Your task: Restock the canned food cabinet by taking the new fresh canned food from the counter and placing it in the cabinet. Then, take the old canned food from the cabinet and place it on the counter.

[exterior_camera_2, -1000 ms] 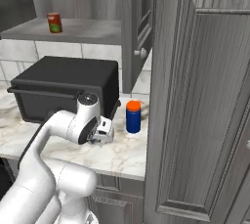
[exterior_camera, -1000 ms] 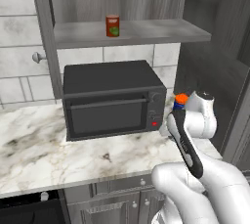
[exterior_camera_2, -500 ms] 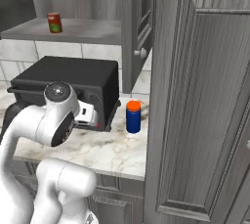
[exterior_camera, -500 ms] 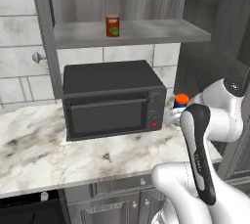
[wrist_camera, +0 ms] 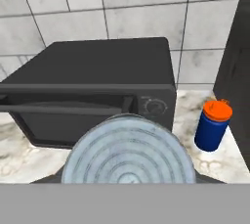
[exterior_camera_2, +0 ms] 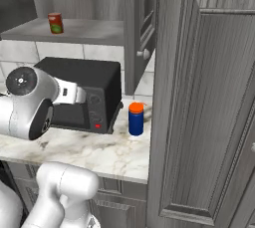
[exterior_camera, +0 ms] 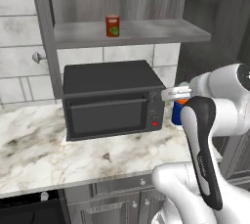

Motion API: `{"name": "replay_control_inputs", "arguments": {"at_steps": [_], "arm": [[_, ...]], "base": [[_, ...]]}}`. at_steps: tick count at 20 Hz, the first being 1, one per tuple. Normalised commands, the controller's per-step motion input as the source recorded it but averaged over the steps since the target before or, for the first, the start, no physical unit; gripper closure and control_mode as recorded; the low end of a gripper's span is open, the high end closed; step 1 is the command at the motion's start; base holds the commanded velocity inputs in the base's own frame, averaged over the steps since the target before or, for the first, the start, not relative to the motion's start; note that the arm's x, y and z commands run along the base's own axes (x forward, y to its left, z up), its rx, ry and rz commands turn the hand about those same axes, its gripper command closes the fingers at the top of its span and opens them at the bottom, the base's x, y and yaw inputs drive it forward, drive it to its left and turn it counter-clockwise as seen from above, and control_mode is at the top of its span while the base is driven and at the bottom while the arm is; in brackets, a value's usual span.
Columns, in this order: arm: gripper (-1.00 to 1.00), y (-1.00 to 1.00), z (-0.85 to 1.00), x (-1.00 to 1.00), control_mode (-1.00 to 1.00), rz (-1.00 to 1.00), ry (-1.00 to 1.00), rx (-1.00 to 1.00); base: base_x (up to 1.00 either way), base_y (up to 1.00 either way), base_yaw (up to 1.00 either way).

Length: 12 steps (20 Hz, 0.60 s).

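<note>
Over the counter (exterior_camera: 44,154) by the oven (exterior_camera: 112,98) — the claw (wrist_camera: 128,181) grips the silvery can (wrist_camera: 128,152).

Up on the grey wood-grain cabinet (exterior_camera: 132,31) shelf stands a red can (exterior_camera: 113,25) with a green patch and a pale rim. Below that shelf, the oven (exterior_camera: 111,98) is dark grey, nearly black, with one small red dot on its front. Beside the oven, the bottle (exterior_camera_2: 136,119) is deep blue under an orange cap. The counter (exterior_camera: 44,154) is white with grey-brown veins. A silvery can (wrist_camera: 129,152) shows concentric rings on its end. Behind the oven, wall tiles (wrist_camera: 141,20) are pale grey with dark joints.
</note>
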Motion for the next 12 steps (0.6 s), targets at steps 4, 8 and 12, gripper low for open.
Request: {"name": "replay_control_inputs", "arguments": {"at_steps": [4, 8, 12], "arm": [[1.0, 0.08, 1.0, 0.45, -1.0, -0.14, -0.2, 0.0], [1.0, 0.11, 1.0, 0.72, -1.0, -0.17, -0.1, -0.01], [1.0, 0.0, 1.0, 0.94, -1.0, -0.13, -0.01, 0.0]], "base": [[0.0, 0.0, 0.0], [0.0, 0.0, 0.0], [0.0, 0.0, 0.0]]}}
